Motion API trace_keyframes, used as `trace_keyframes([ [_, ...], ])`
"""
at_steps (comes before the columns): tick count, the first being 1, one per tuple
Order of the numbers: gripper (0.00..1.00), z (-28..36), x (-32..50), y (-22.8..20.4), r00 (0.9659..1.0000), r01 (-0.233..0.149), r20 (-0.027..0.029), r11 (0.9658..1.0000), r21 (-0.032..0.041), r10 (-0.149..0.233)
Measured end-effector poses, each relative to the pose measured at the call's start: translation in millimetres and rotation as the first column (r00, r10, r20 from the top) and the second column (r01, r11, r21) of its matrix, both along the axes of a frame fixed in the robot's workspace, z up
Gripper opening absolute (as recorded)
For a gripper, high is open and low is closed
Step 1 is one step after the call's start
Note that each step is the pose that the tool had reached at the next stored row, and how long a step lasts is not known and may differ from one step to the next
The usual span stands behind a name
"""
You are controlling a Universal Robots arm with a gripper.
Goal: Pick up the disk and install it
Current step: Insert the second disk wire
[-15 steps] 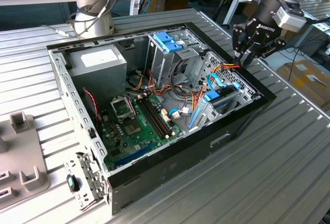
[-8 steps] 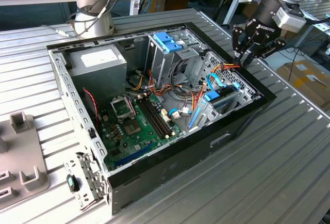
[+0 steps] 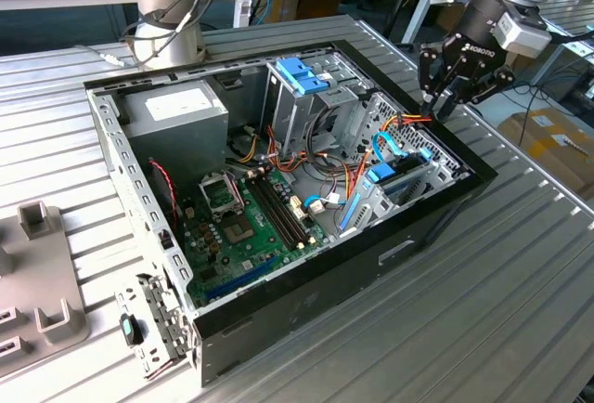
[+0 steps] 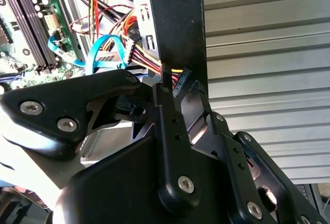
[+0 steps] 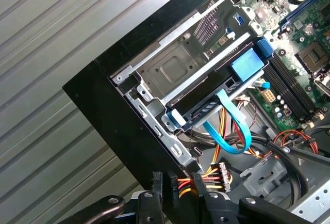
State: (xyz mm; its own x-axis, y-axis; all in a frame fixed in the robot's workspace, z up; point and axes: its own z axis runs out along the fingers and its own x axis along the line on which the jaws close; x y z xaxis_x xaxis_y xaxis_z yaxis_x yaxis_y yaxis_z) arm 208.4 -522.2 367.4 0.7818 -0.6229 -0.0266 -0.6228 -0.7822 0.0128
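Observation:
The disk (image 3: pixel 384 175) lies inside the open computer case (image 3: pixel 306 315), in the low bay at the corner nearest the exterior view's right. Its blue carrier frame (image 5: pixel 246 65) shows beside the grey bay plate, and a light-blue flat cable (image 5: pixel 230 131) loops from it. My gripper (image 3: pixel 444 103) hangs over the case's rim just behind that bay, apart from the disk. In both wrist views its fingers (image 4: pixel 165 110) close in on a black cable plug (image 4: pixel 179 81) with yellow, red and orange wires; the plug (image 5: pixel 173 185) sits between the gripper's (image 5: pixel 177 182) tips.
A tall metal cage with a blue bracket (image 3: pixel 302 75) stands mid-case, a power supply (image 3: pixel 176 110) to its left, the motherboard (image 3: pixel 246 222) in front. Loose wire bundles cross the case near the bay. Grey fixtures (image 3: pixel 37 227) and a metal bracket (image 3: pixel 153 329) lie on the ribbed table.

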Motion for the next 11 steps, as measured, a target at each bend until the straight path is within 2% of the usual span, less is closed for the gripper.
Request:
trace_keyframes([
  [11, 0.36, -1.2, 0.8, 0.0, 1.0000, 0.000, 0.0000, 1.0000, 0.0002, 0.000],
])
